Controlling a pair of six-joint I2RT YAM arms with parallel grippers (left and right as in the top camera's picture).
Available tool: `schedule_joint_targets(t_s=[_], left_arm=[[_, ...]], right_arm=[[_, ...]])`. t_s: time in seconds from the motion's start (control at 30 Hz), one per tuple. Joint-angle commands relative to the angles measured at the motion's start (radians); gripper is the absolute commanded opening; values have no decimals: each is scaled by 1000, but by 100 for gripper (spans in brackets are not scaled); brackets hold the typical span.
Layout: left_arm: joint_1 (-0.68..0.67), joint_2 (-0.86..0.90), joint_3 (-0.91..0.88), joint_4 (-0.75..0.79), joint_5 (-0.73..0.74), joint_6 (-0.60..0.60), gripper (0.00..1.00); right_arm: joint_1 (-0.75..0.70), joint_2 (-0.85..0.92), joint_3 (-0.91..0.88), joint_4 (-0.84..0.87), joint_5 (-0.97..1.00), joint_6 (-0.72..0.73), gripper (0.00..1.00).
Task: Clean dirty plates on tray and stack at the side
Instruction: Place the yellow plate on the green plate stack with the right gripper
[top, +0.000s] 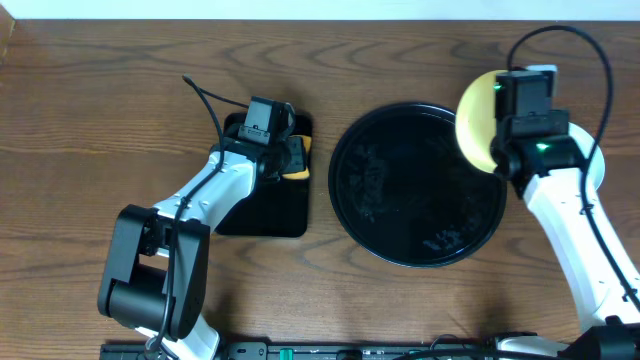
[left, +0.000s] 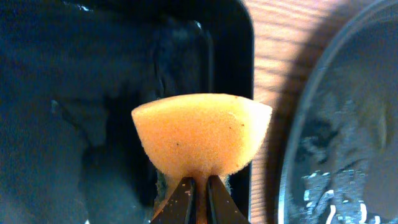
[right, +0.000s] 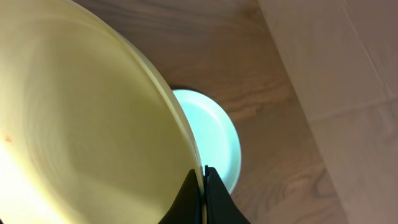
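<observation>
My right gripper (right: 201, 174) is shut on the rim of the pale yellow plate (right: 87, 118) and holds it tilted on edge above the right rim of the round black tray (top: 418, 185); the plate also shows in the overhead view (top: 476, 120). A tiny orange-red speck sits at its left edge. A mint-blue plate (right: 214, 134) lies on the table beyond it, partly visible under the right arm (top: 592, 170). My left gripper (left: 198, 186) is shut on an orange sponge (left: 202, 138) over the small rectangular black tray (top: 265, 195).
The round tray's wet glossy surface (left: 348, 137) shows at the right of the left wrist view. A pale wall strip (right: 336, 68) borders the table's far edge. Wood table lies between the two trays.
</observation>
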Motion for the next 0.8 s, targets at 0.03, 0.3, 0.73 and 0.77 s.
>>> schedule_joint_targets(t_s=[0.03, 0.3, 0.73, 0.77], left_arm=[[-19, 10, -10, 23, 43, -42, 8], [-22, 10, -10, 27, 42, -45, 7], [-6, -28, -10, -21, 34, -28, 8], [0, -32, -10, -26, 34, -28, 7]], right_arm=[[-71, -21, 2, -5, -13, 31, 1], [-259, -21, 1, -18, -180, 135, 1], [-558, 40, 1, 23, -472, 283, 7], [-570, 49, 1, 27, -491, 286, 16]])
